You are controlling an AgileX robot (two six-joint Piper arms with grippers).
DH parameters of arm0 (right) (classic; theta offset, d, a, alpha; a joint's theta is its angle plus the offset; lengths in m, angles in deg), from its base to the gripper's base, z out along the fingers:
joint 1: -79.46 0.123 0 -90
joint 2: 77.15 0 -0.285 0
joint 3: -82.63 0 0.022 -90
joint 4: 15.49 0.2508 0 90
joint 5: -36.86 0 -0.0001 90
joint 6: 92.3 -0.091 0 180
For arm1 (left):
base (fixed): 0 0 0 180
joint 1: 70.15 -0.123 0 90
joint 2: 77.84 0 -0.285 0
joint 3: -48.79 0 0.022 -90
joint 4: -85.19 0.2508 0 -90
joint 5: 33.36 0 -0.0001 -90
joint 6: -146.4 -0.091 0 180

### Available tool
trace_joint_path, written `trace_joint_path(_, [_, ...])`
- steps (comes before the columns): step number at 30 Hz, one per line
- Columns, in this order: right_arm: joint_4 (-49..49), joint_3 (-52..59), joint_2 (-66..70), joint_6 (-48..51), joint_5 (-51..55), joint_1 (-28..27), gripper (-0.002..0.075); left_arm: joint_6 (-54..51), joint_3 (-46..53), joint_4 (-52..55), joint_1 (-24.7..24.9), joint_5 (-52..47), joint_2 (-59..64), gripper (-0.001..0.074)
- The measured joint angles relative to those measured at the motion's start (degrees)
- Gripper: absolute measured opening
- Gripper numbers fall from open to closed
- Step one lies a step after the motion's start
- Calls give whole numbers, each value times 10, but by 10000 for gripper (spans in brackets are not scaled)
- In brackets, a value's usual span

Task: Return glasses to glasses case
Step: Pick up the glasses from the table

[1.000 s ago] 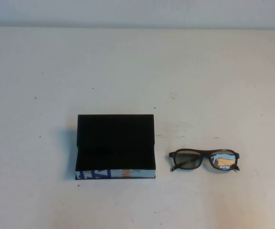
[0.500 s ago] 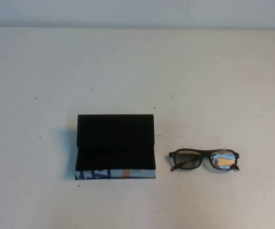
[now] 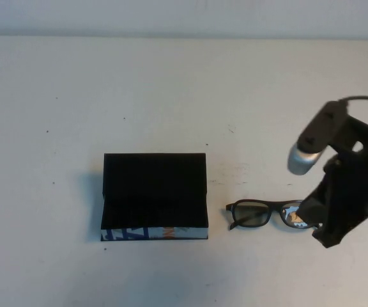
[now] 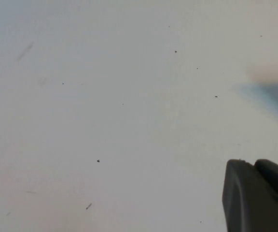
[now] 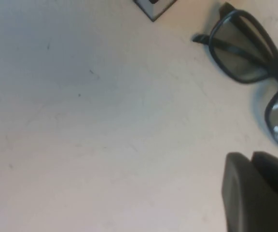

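My right hand (image 3: 328,233) sits at the lower right of the high view, its fingers pressed together and holding nothing; it hangs just over the right end of the glasses (image 3: 270,213) and hides part of that lens from me. In the right wrist view the closed hand (image 5: 259,193) fills the lower right corner, with the glasses (image 5: 255,67) lying along the right edge of that frame, their dark frame and greenish lenses resting on the pale counter (image 5: 105,135). I cannot make out any contact between the hand and the frame. My left hand (image 4: 257,195) shows only as a dark tip in the lower right of the left wrist view, above bare counter; I cannot tell how it stands. The glasses case (image 3: 154,196) is left of centre in the high view, lid tipped up and back, its black lining exposed and nothing lying inside it that I can see; the white front edge with blue and orange print faces the bottom of the frame. The glasses lie just to the right of the case, apart from it, on the counter (image 3: 171,89).
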Motion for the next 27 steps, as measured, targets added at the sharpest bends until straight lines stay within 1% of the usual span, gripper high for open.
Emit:
trace_joint_path(3, [-17, -49, 55, 101, 24, 14, 54, 0, 0, 0, 0, 0, 0, -1])
trace_joint_path(5, [-21, -75, 90, 176, 38, 16, 107, 0, 0, 0, 0, 0, 0, -1])
trace_joint_path(8, [-37, -100, 135, 249, 44, 18, 205, 0, 0, 0, 0, 0, 0, -1])
trace_joint_path(12, [-66, -121, 186, 290, 37, 18, 329, 0, 0, 0, 0, 0, 0, -1])
trace_joint_path(14, [-71, -128, 208, 298, 26, 18, 370, 0, 0, 0, 0, 0, 0, -1])
trace_joint_path(18, [-73, -145, 252, 319, 18, 18, 405, 0, 0, 0, 0, 0, 0, -1])
trace_joint_path(27, [-73, -201, 319, 327, 22, 17, 412, 0, 0, 0, 0, 0, 0, -1])
